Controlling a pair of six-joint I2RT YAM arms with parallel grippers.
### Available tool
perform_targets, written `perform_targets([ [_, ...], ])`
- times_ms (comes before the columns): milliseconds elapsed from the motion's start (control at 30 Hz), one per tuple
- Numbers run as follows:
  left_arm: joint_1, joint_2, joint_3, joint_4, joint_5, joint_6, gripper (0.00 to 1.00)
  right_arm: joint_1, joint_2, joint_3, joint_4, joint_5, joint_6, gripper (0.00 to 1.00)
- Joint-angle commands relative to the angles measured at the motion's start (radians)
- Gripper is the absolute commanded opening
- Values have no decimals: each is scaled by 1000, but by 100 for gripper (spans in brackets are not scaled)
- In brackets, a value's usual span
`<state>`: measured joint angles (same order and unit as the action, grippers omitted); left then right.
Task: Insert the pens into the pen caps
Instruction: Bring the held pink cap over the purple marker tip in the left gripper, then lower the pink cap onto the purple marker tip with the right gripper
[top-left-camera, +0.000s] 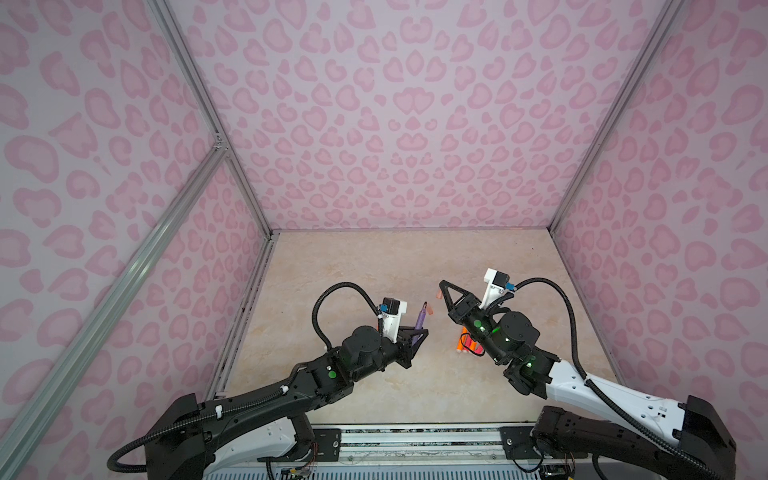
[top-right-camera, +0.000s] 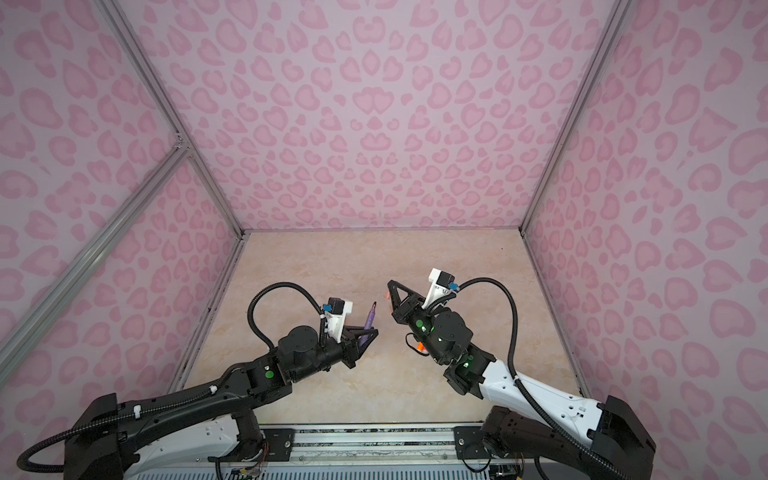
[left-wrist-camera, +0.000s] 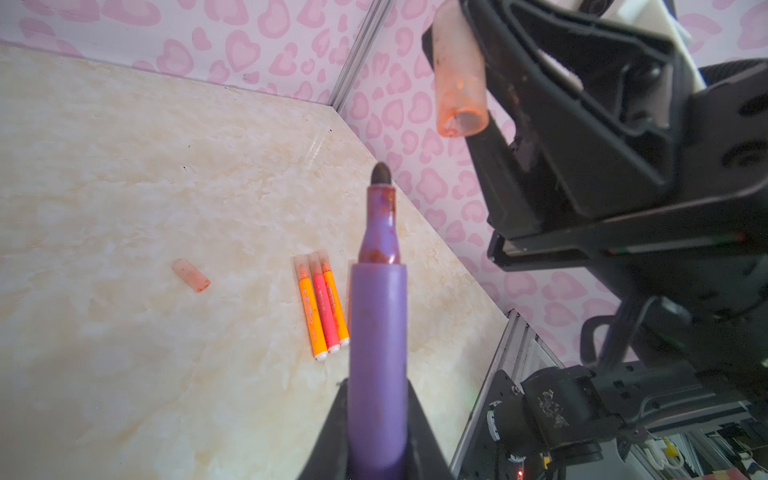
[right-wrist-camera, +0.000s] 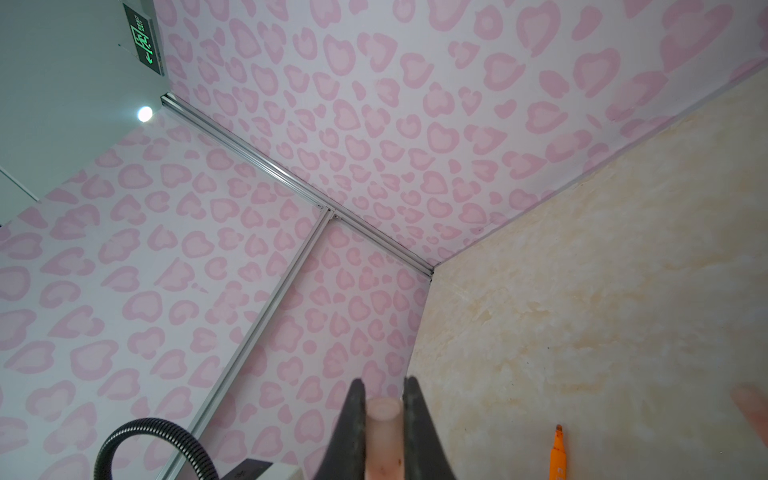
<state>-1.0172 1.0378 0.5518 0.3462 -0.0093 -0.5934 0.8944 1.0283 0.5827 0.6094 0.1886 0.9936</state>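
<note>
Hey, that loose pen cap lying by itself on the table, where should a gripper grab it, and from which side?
Grip the loose cap across its middle, coming straight down from above, with the jaws straddling its long sides. It is a short tube lying flat on the table with bare surface all round, so a top approach is probably unobstructed.

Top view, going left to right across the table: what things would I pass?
purple pen → loose cap → held cap → orange and pink pens, lying together
</note>
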Motion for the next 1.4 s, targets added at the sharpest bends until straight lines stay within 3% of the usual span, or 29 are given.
perform_targets([
  [0, -4, 2, 16, 50, 8, -2, 3, 4, 15, 8, 34, 19, 7, 0],
  [867, -20, 42, 37, 70, 4, 1, 3, 46, 15, -48, 50, -6, 10, 0],
  [1367, -15, 21, 60, 76, 54, 0, 3, 66, 11, -119, 204, -120, -43, 0],
])
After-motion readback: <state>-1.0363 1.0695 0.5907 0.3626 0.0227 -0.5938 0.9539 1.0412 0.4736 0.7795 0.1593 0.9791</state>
